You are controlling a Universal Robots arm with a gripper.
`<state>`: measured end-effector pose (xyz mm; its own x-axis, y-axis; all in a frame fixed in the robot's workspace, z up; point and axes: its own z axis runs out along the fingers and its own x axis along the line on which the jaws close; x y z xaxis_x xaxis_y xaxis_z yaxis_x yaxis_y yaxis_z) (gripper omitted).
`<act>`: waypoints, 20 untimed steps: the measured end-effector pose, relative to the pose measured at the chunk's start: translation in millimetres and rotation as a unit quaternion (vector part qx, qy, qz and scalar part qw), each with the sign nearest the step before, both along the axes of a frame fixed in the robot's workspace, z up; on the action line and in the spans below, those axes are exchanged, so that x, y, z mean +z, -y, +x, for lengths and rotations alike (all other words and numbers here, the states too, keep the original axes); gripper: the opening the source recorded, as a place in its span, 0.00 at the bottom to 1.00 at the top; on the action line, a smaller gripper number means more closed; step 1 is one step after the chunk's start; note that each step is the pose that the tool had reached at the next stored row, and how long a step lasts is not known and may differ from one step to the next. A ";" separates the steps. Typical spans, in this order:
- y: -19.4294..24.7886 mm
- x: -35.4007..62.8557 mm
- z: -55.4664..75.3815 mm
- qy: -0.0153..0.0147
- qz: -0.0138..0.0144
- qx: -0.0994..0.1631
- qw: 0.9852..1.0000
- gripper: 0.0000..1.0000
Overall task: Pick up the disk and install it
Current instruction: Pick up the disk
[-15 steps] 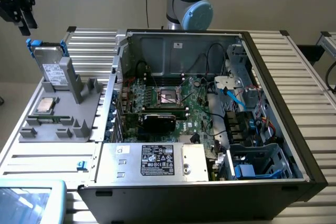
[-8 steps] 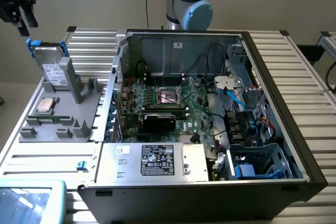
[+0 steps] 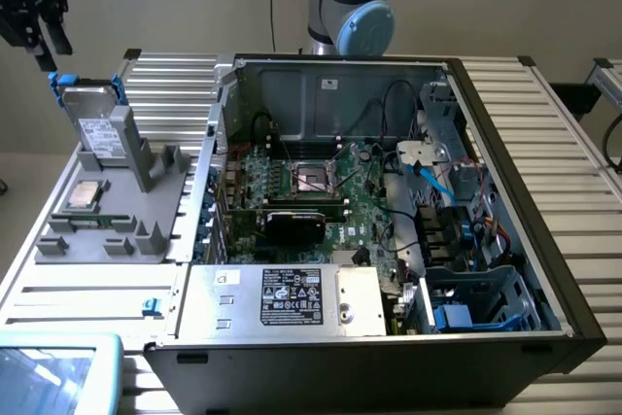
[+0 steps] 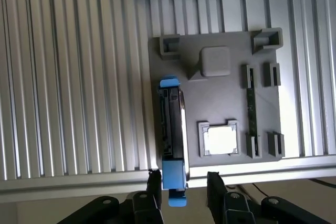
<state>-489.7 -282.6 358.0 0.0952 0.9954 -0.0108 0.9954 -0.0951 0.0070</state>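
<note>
- Disk (image 3: 97,133) stands on edge in a slot of the grey fixture (image 4: 210,103), with blue tabs (image 4: 169,83) at both ends. Nothing grips it.
- Gripper (image 4: 184,195) hangs above one end of the disk, pointing straight down. Its fingers (image 4: 154,184) are spread apart and hold nothing, and one blue tab shows below, between them.
- Fixture also carries a square CPU chip (image 4: 220,139) in a pocket and a thin memory stick (image 4: 250,108) in a slot, both farther from the gripper than the disk.
- Open computer case (image 3: 340,366) lies well apart from the gripper, beyond the fixture, with its motherboard (image 3: 321,191) exposed.
- Arm's base (image 3: 350,7) rises behind the case.
</note>
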 end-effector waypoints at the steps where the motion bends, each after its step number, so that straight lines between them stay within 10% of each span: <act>1: 0.0 -1.8 0.0 0.000 0.001 0.000 1.000 0.47; 20: 0.0 -35.5 0.0 0.000 0.011 0.000 1.000 0.56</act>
